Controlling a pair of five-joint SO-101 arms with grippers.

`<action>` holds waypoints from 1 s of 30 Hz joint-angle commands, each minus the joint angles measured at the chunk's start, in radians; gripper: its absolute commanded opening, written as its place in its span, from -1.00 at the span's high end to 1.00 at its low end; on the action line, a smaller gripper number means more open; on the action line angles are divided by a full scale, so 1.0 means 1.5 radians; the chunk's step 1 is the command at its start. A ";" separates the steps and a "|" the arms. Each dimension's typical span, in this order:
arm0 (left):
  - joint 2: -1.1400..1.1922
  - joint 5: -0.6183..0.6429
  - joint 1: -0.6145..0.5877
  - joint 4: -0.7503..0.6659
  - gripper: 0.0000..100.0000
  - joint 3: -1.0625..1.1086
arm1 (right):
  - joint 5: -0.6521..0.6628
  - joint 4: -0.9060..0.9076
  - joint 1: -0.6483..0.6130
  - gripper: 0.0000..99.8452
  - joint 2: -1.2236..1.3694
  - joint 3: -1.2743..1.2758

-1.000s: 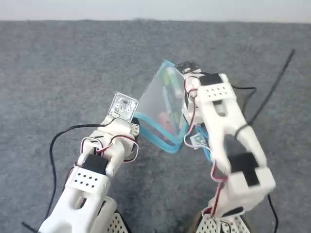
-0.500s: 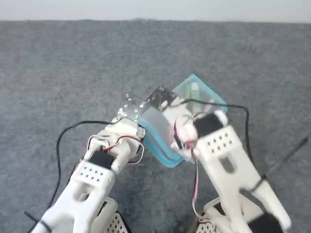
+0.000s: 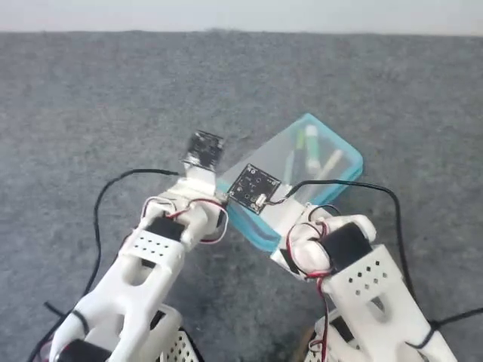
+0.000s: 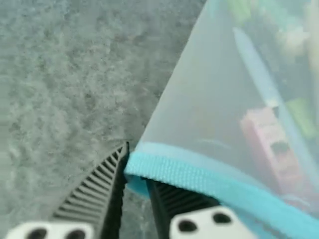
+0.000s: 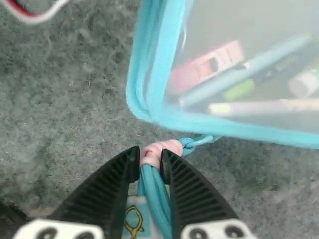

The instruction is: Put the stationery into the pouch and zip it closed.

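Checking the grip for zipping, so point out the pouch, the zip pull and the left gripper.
pouch (image 3: 247,226), high view, near teal edge.
zip pull (image 5: 160,151), right wrist view, pink tab.
left gripper (image 4: 135,167), left wrist view, between its fingertips.

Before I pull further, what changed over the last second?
The right arm drew back toward its base, and the pouch swung down from propped upright to lying toward the right. The right gripper is clamped on the zipper pull. Unchanged: the left gripper grips the pouch's blue edge, stationery inside.
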 commanded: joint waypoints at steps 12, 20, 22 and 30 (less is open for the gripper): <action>0.000 0.119 -0.157 -0.016 0.98 -0.068 | 0.001 0.019 -0.030 0.99 -0.019 -0.115; 0.000 0.120 -0.157 -0.016 0.98 -0.069 | 0.009 0.035 -0.206 0.99 -0.023 -0.142; 0.001 0.121 -0.157 -0.016 0.98 -0.070 | 0.023 0.035 -0.226 0.99 -0.026 -0.140; 0.001 0.120 -0.157 -0.016 0.98 -0.071 | 0.037 0.035 -0.334 0.99 -0.027 -0.140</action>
